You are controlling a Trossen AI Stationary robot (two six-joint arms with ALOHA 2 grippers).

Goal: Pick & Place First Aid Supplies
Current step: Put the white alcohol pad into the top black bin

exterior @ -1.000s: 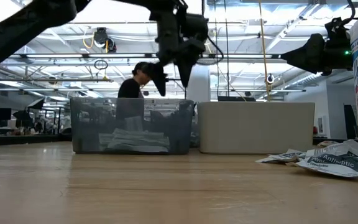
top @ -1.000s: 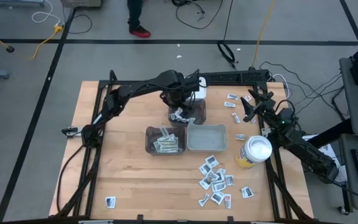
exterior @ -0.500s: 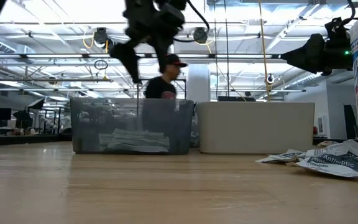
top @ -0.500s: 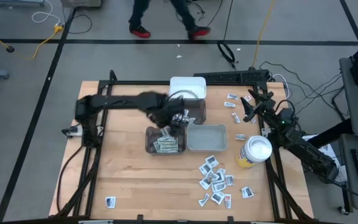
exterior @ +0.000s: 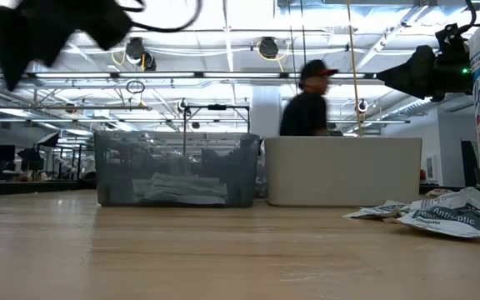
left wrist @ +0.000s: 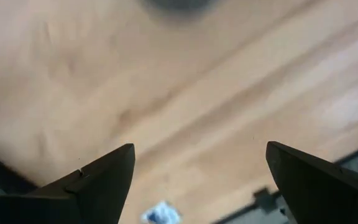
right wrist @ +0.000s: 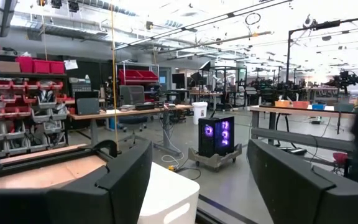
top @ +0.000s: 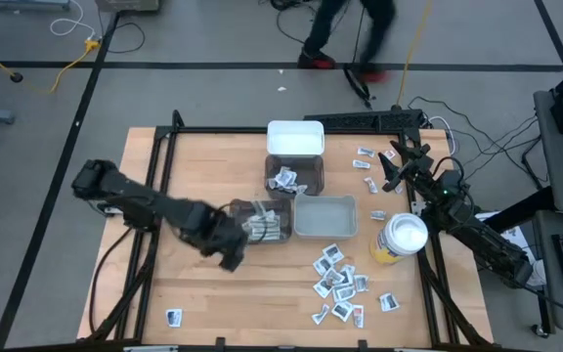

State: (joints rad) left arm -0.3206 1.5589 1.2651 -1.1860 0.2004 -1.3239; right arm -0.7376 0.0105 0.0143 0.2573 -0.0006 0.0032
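Note:
The first aid supplies are small white packets. A heap lies on the table at the near right, and some lie in the smoky bin and the dark far bin. One packet lies alone at the near left and also shows as a packet in the left wrist view. My left gripper hangs open over bare wood just left of the smoky bin, its fingers wide apart and pointing down. My right gripper waits open at the far right edge.
A clear bin stands right of the smoky one, and a white-lidded bin stands at the far edge. A yellow canister stands at the right. Loose packets lie at the far right. A person walks behind the table.
My left gripper has swung from above the dark far bin toward the table's near left, passing over the smoky bin, and now hangs over bare wood, still open. Behind the table the person has walked toward the right.

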